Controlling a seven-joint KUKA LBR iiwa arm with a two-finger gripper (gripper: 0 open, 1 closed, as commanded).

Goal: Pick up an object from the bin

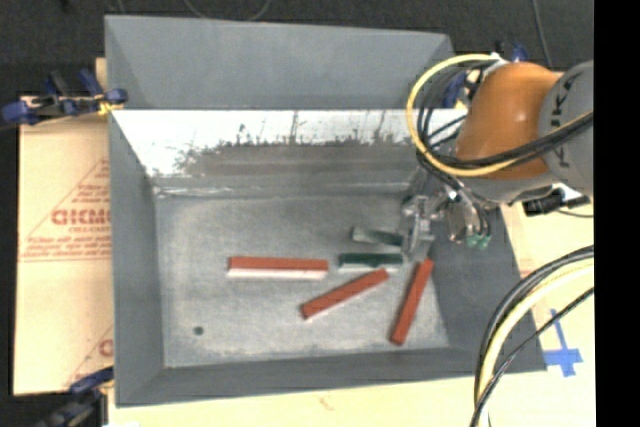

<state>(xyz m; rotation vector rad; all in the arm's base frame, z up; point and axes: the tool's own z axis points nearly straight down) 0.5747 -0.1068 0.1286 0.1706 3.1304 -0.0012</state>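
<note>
Arm's jaws were low near the bin's [200, 255] right wall, over a dark green stick [375, 237]; red stick [411, 301] just beside. Open or closed: couldn't tell.

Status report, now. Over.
Gripper low at right of bin, by green stick. Nothing seen held. Red stick close alongside.

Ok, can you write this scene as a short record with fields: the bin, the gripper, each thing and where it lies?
bin: grey metal
gripper: low at the bin's right side, at the right end of the green piece
green piece: dark, right of centre
green stick: dark, just below the green piece
red-topped stick: left of centre, level
middle red stick: slanted
right red stick: steep, below the gripper
held: cannot tell
</note>
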